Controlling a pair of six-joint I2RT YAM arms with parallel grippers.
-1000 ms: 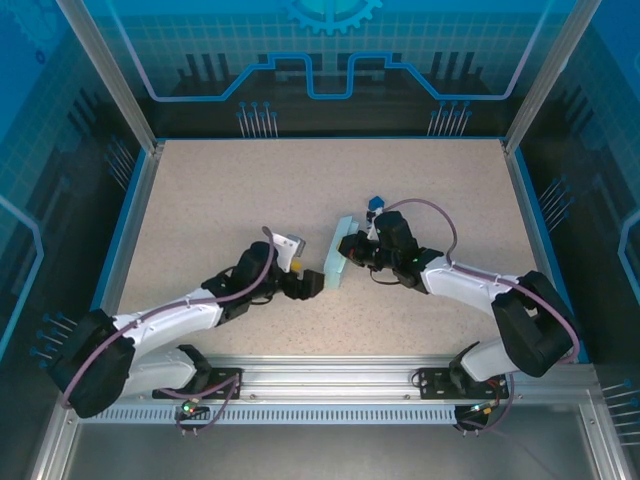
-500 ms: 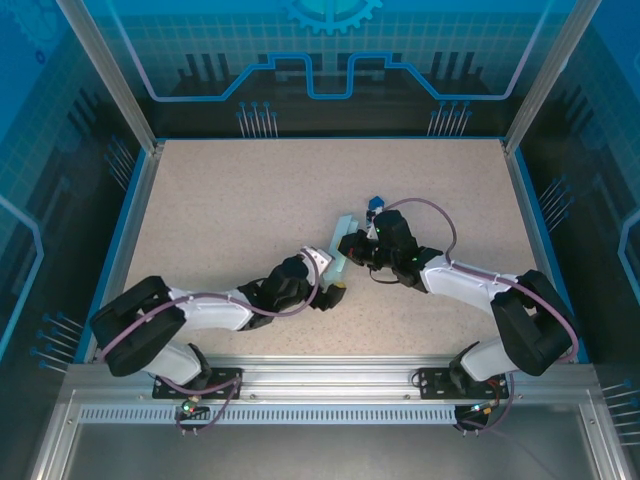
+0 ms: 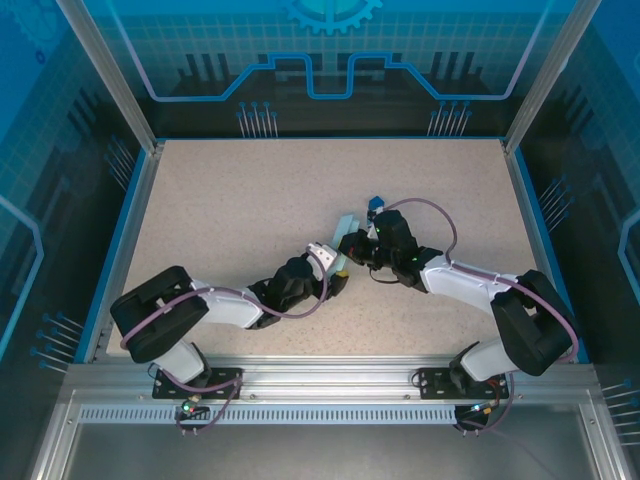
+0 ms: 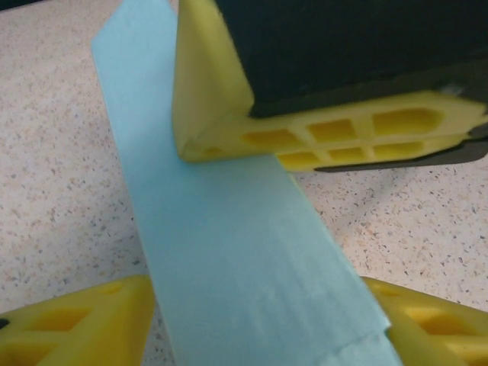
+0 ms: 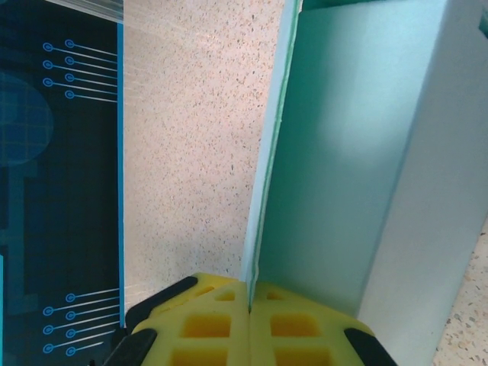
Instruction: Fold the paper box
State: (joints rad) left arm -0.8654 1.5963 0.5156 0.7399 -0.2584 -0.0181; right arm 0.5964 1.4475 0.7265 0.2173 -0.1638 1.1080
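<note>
- Since a second ago the left gripper (image 3: 337,283) has reached in to the paper box (image 3: 344,230). Its jaws stand apart, straddling the card's near end.
- The right gripper (image 5: 250,305) is pinched closed on a wall edge, holding the box upright at the middle of the table (image 3: 240,190).
- The box's long axis runs away from the left gripper.

Landmark: paper box (image 4: 229,244), plain pale sky-blue card, greener in shade.
Yellow, rows of square cells: right gripper fingers (image 5: 229,324), left gripper fingers (image 4: 76,324).
Under box: table (image 3: 250,190), beige, fine dark speckle; table rim (image 3: 330,138) blue.
Just beyond box: cube (image 3: 375,203), dark blue.
Either side of box: left arm (image 3: 225,305), right arm (image 3: 465,282), white shells, black joints; cable (image 3: 425,201) purple.
Behind box: back wall (image 3: 330,50), navy, cyan grid, gear motif.
</note>
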